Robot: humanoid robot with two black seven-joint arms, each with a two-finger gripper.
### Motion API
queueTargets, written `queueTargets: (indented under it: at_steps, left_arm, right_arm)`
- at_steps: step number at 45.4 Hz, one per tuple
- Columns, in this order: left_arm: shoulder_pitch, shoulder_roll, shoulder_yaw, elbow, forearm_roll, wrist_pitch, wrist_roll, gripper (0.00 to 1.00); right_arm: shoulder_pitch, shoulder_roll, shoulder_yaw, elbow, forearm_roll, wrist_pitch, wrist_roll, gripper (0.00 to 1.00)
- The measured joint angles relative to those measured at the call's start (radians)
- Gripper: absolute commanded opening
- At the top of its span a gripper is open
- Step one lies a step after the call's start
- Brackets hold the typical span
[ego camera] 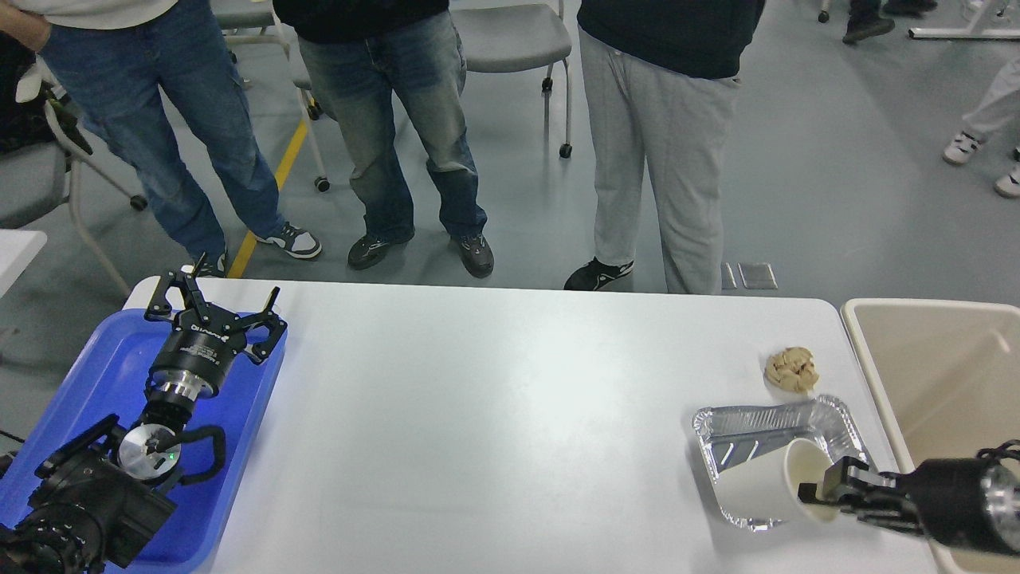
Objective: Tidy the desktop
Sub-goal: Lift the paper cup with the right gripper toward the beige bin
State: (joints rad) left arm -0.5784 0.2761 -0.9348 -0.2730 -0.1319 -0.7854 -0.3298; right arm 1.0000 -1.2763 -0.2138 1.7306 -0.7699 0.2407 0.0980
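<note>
The white desktop (494, 414) fills the lower half of the head view. My right gripper (821, 486) is at the lower right and is shut on the rim of a white paper cup (765, 482), which lies tilted over a crumpled foil tray (765, 434). A crumpled brown paper ball (792, 369) lies just behind the foil tray. My left gripper (215, 307) is open and empty, with fingers spread, above the far end of the blue plastic tray (96, 383) at the left.
A beige rectangular bin (940, 375) stands off the desktop's right edge. Three people stand close behind the far edge, with chairs behind them. A second white table corner (16, 247) shows at far left.
</note>
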Motion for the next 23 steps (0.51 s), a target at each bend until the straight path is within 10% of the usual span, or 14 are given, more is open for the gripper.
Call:
queueTargets:
  at_steps: [23]
  left_arm:
    - [0.000, 0.000, 0.000, 0.000, 0.000, 0.000, 0.000, 1.00]
  right_arm:
    - [0.105, -0.293, 0.293, 0.013, 0.061, 0.404, -0.074, 0.00]
